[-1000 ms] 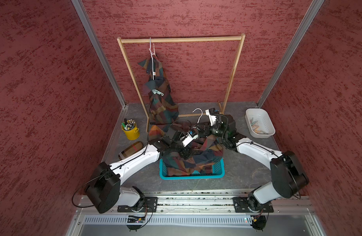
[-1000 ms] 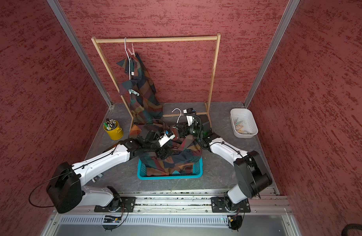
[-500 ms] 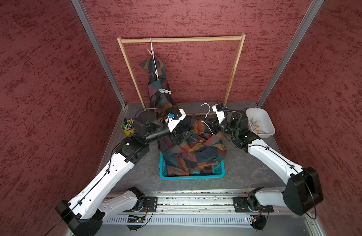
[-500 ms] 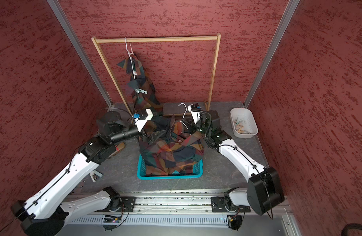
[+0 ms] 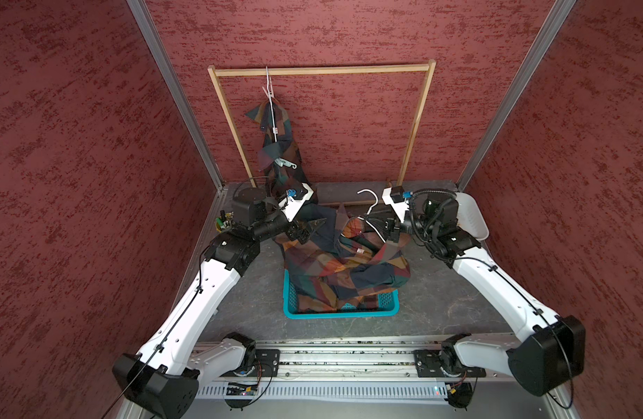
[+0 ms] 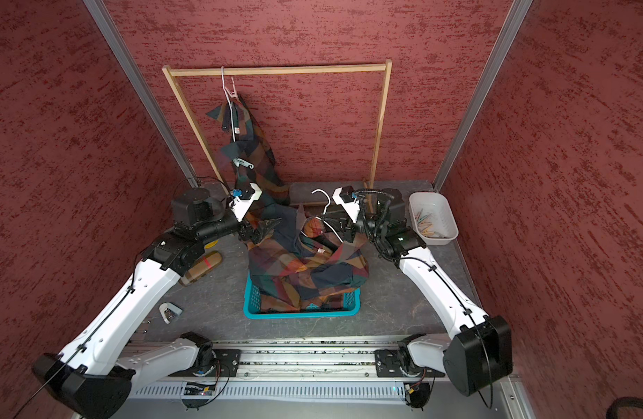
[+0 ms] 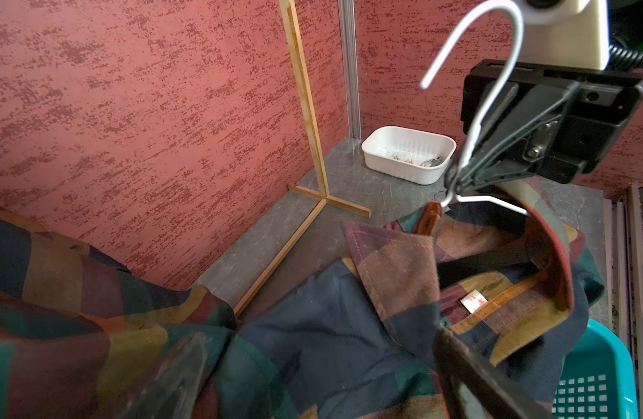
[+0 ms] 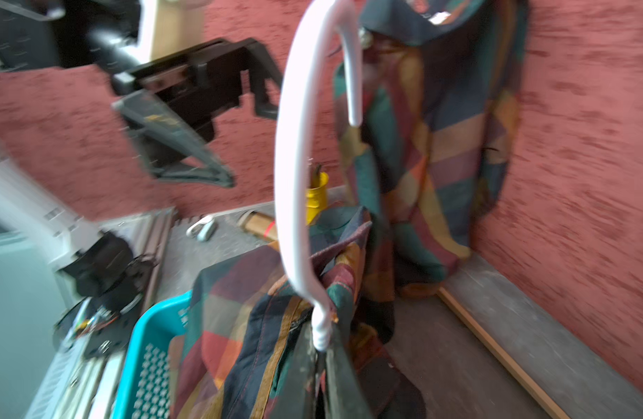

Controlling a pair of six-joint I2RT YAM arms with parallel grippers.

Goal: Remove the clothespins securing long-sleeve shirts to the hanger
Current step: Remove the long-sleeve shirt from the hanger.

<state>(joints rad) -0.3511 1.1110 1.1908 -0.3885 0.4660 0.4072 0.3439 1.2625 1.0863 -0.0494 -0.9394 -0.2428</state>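
With the right gripper clenched on the white hanger, the seemingly mint clothespin lies crosswise on the hanging shirt, above and behind the released left gripper, the nearer arm.

In both top views I see the rack standing at upper centre of the frame, against the back wall. One shirt hangs from a hanger at the rack's left end, with a clothespin on it halfway down. Below the rack, at frame centre, the basket sits on the table, and the second shirt spills over its upper rim. The second hanger rises from that shirt's collar, gripped by the right gripper on its right. The left gripper hangs at the shirt's left edge. In a top view the tray lies right of centre, with loose clothespins inside it.
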